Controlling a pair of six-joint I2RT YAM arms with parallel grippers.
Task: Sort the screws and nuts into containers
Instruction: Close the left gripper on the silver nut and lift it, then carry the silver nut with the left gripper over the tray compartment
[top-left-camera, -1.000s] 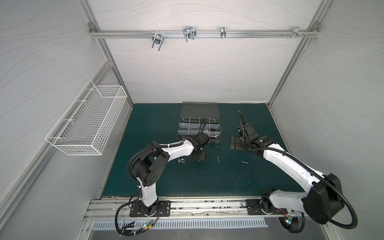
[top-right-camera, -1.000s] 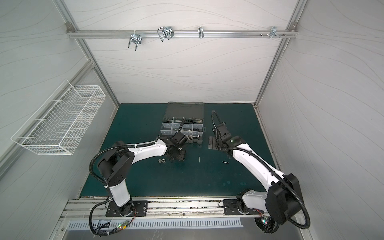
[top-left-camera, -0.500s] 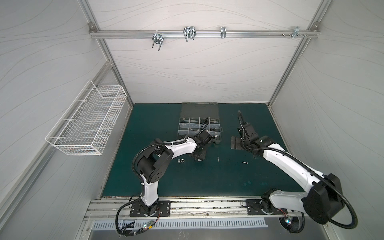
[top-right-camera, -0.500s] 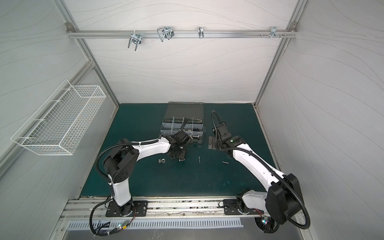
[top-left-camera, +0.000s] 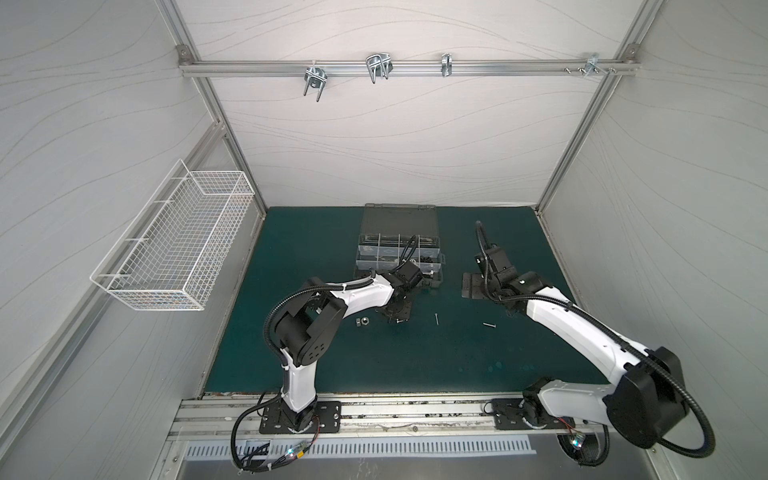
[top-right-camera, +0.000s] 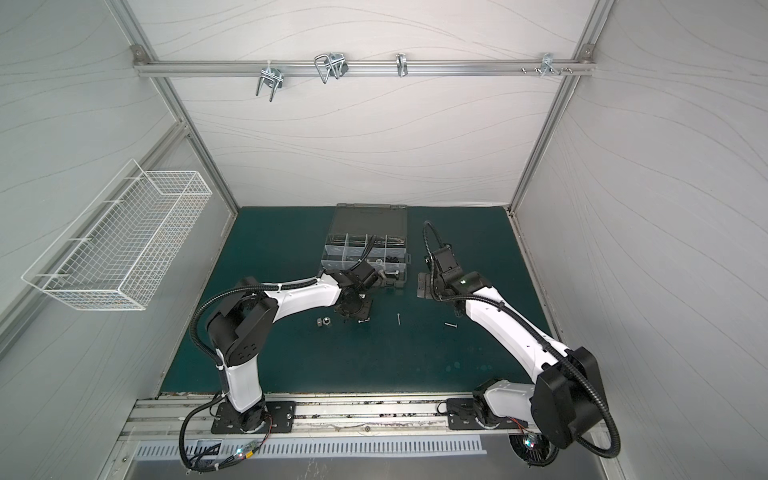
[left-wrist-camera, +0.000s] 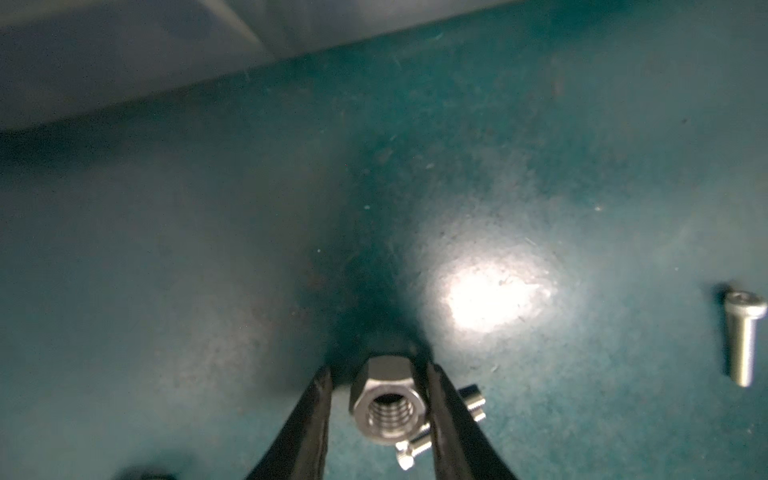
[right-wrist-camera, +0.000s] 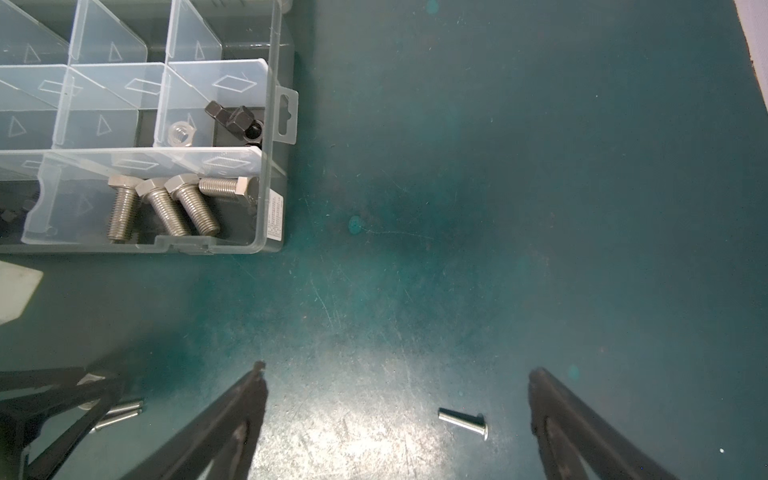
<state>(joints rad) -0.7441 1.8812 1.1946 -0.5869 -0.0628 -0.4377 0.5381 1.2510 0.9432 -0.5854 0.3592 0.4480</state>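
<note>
We find the left hand (left-wrist-camera: 378, 374) straddling a silver hex nut (left-wrist-camera: 386, 405) on the desk (left-wrist-camera: 187, 249), one finger touching, the other apart: not clenched. The right hand (right-wrist-camera: 397, 369) stands released above a small screw (right-wrist-camera: 463, 423).

White walls (top-left-camera: 395, 145), aluminium rail (top-left-camera: 498, 68), wire basket (top-left-camera: 174, 249), teal mat (top-left-camera: 415, 365)

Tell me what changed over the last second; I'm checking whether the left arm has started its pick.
The left arm swung its elbow toward the middle and the left gripper narrowed around a hex nut on the mat, one finger not yet touching. The right gripper, organizer case and loose screws stayed put.
</note>
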